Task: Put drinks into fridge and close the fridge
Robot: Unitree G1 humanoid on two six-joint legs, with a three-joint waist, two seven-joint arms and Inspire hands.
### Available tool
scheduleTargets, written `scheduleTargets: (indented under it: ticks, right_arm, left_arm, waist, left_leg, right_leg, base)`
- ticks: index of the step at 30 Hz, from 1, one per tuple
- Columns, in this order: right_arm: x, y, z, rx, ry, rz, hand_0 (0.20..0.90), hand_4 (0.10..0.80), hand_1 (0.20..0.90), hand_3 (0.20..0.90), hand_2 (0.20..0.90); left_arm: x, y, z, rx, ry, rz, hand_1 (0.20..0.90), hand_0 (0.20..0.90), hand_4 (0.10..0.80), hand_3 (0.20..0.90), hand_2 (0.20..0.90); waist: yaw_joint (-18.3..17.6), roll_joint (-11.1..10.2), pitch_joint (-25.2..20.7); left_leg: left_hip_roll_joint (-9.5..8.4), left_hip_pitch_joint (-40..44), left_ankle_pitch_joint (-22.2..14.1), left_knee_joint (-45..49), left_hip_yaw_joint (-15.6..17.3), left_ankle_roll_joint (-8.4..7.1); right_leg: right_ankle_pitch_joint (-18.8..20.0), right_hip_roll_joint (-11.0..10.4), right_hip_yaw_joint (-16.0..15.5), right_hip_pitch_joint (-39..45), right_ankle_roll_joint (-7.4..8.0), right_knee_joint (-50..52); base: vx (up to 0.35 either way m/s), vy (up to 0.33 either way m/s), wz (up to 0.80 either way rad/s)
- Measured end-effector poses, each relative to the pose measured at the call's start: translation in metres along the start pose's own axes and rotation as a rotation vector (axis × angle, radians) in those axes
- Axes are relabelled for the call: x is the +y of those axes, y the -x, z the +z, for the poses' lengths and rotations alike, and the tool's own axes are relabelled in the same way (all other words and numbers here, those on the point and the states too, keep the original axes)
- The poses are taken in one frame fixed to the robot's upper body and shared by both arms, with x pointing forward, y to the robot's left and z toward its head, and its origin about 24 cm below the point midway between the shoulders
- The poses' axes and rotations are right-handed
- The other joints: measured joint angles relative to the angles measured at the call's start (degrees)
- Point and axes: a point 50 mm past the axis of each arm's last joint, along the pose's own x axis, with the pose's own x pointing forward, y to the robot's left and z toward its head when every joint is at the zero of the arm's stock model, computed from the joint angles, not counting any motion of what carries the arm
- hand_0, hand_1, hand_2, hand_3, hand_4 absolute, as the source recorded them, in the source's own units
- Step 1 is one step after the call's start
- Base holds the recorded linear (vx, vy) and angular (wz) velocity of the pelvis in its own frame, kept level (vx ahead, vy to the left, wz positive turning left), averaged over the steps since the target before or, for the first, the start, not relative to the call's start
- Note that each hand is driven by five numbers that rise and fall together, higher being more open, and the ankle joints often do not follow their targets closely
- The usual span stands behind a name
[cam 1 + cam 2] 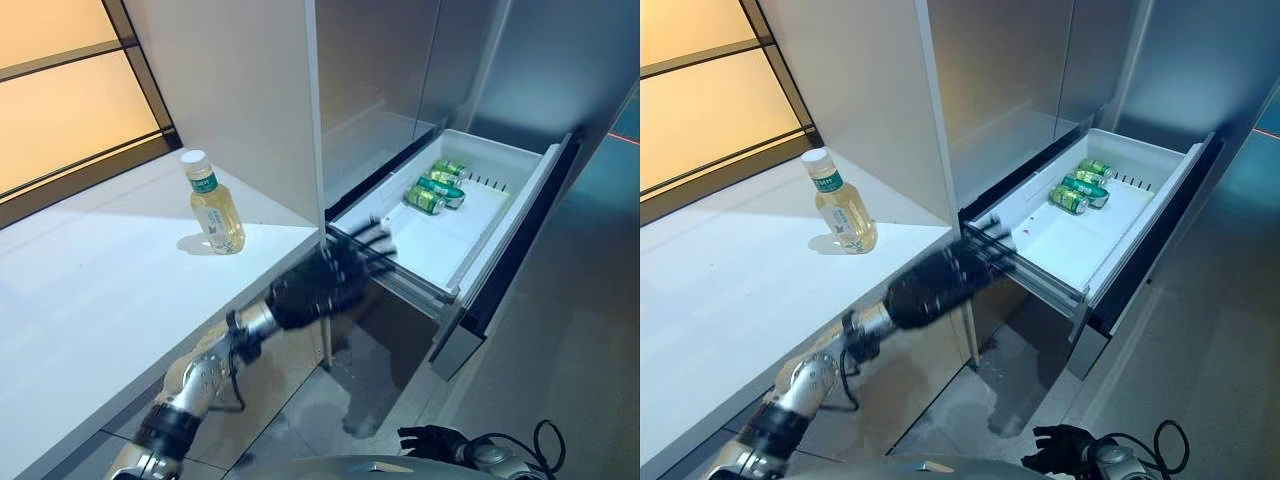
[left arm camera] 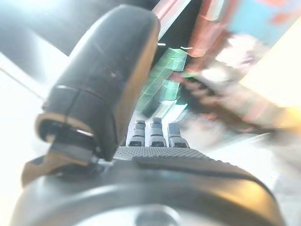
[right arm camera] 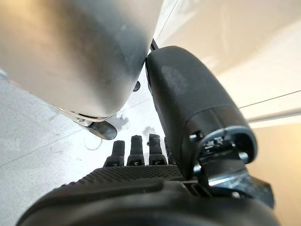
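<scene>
A bottle of yellow drink (image 1: 214, 205) with a white cap and green label stands upright on the white counter (image 1: 90, 290). The fridge's white drawer (image 1: 445, 245) is pulled out, with green cans (image 1: 436, 186) lying at its far end. My left hand (image 1: 318, 285) is at the drawer's near left corner, to the right of the bottle and apart from it. Its fingers are straight and empty, as the left wrist view (image 2: 155, 174) also shows. My right hand (image 1: 432, 440) hangs low by the floor, its fingers relaxed and empty in the right wrist view (image 3: 141, 188).
The fridge's grey upper doors (image 1: 380, 80) stand shut above the drawer. A white side panel (image 1: 240, 90) separates the counter from the fridge. A window (image 1: 60, 90) runs along the counter's far left. Grey floor (image 1: 560, 330) lies under and right of the drawer.
</scene>
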Motion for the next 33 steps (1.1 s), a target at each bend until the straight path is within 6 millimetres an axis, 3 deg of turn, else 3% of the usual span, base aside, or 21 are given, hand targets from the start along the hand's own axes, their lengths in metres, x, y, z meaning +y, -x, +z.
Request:
scheduleTargets:
  ticks: [4,8,13,19,27,33]
  right_arm:
    - [0.010,-0.004,-0.003,-0.002,-0.031,-0.010,0.900,0.800,0.900,0.900,0.900]
    - [0.020,-0.007,-0.010,0.011,-0.072,-0.011,0.900,0.800,0.900,0.900,0.900]
    - [0.023,-0.009,-0.008,0.014,-0.070,0.001,0.900,0.800,0.900,0.900,0.900]
    - [0.025,-0.010,-0.006,0.020,-0.060,0.006,0.900,0.800,0.900,0.900,0.900]
    - [0.020,-0.008,-0.010,0.044,-0.076,-0.003,0.900,0.800,0.900,0.900,0.900]
    - [0.020,-0.008,-0.011,0.052,-0.077,-0.003,0.900,0.800,0.900,0.900,0.900]
  left_arm:
    - [0.017,0.006,0.072,-0.447,-0.286,0.332,0.900,0.900,0.800,0.900,0.900]
    - [0.004,0.015,0.103,-0.667,-0.430,0.451,0.900,0.900,0.800,0.900,0.900]
    - [0.000,0.013,0.107,-0.749,-0.446,0.566,0.900,0.900,0.800,0.900,0.900]
    - [-0.008,-0.003,0.096,-0.689,-0.555,0.590,0.900,0.900,0.800,0.900,0.900]
    - [0.018,-0.011,0.070,-0.449,-0.587,0.699,0.900,0.900,0.800,0.900,0.900]
    - [0.023,-0.009,0.070,-0.402,-0.653,0.705,0.900,0.900,0.800,0.900,0.900]
  waist:
    - [0.62,-0.57,0.05]
    - [2.94,-2.26,0.06]
    - [2.85,-3.09,-0.51]
    - [1.88,-3.12,-0.94]
    - [1.09,-1.56,-2.18]
    - [1.34,-1.49,-2.22]
  left_leg:
    - [0.09,0.03,0.08,0.04,-0.62,-0.15]
    - [-0.47,-0.16,0.30,0.25,-1.80,0.15]
    - [-1.52,-0.40,0.55,0.13,-2.40,0.96]
    - [-1.73,-0.40,0.53,0.03,-2.19,1.21]
    - [-1.59,-0.27,0.55,0.05,-2.05,1.18]
    - [-1.61,-0.23,0.55,0.03,-2.04,1.18]
  right_leg:
    - [-0.19,0.10,-0.65,0.27,0.23,-0.03]
    - [-0.25,-0.33,-1.60,0.61,0.25,-0.02]
    - [-0.54,-1.25,-1.73,0.74,0.95,0.00]
    - [-0.35,-1.50,-1.55,0.72,1.06,0.00]
    - [-0.24,-1.37,-1.49,0.70,0.89,-0.01]
    - [-0.24,-1.39,-1.27,0.69,0.90,-0.01]
  base:
    - [0.033,-0.016,0.08]
    - [0.011,0.016,0.19]
    - [0.006,0.009,0.09]
    - [0.000,0.003,-0.01]
    - [0.000,0.003,0.00]
    - [0.000,0.000,0.00]
